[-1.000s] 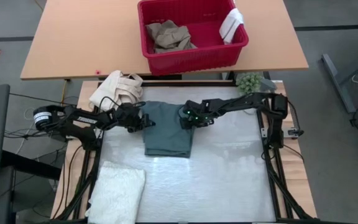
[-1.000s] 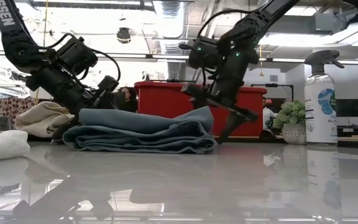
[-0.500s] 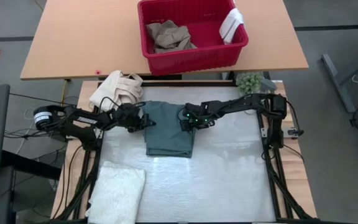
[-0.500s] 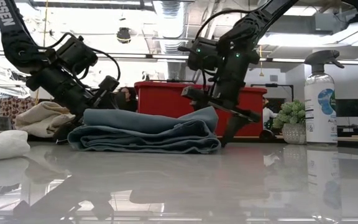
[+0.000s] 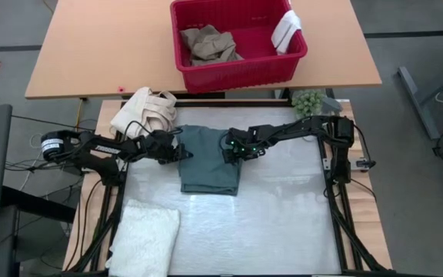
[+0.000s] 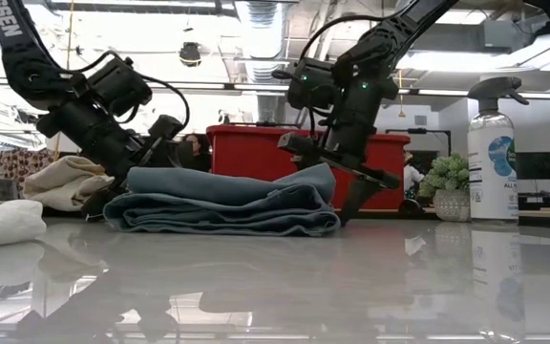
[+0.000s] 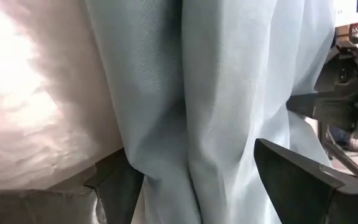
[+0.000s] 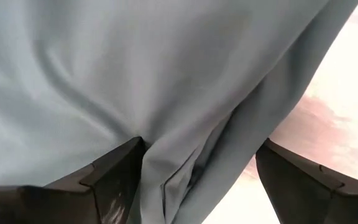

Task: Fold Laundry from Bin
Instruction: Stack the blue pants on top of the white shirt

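A teal-green garment [image 5: 209, 161] lies folded in several layers on the white work surface. My left gripper [image 5: 181, 151] is at the garment's left edge, about midway along it. It is open, its fingers astride a thick fold [image 7: 185, 112]. My right gripper [image 5: 229, 148] is at the garment's right edge, also open, and cloth [image 8: 185, 93] fills the gap between its fingers. The red bin [image 5: 206, 75] stands on the far table. It holds tan trousers [image 5: 210, 44], and a small white cloth [image 5: 287, 31] is draped over its right rim. A white towel [image 5: 146, 238] lies folded at the near left. My left gripper stands open, slanting down from the table's left, with the garment's left folded edge [image 7: 166, 168] between its fingers. The cloth lies against the inner side of one finger [image 7: 120, 186]. The garment rests flat on the table. My right gripper is open and comes steeply from above over the garment's right edge [image 8: 166, 168]. Several layers bulge up between its fingers and touch one finger [image 8: 120, 171]. The other fingertip [image 6: 349, 205] reaches down beside the stack. The garment stays on the table.
A cream canvas bundle with loop handles [image 5: 144, 111] lies at the far left, just behind my left arm. A small green plant [image 5: 308, 101] and a spray bottle [image 6: 493, 153] stand at the far right. The near right of the work surface [image 5: 283, 223] is bare.
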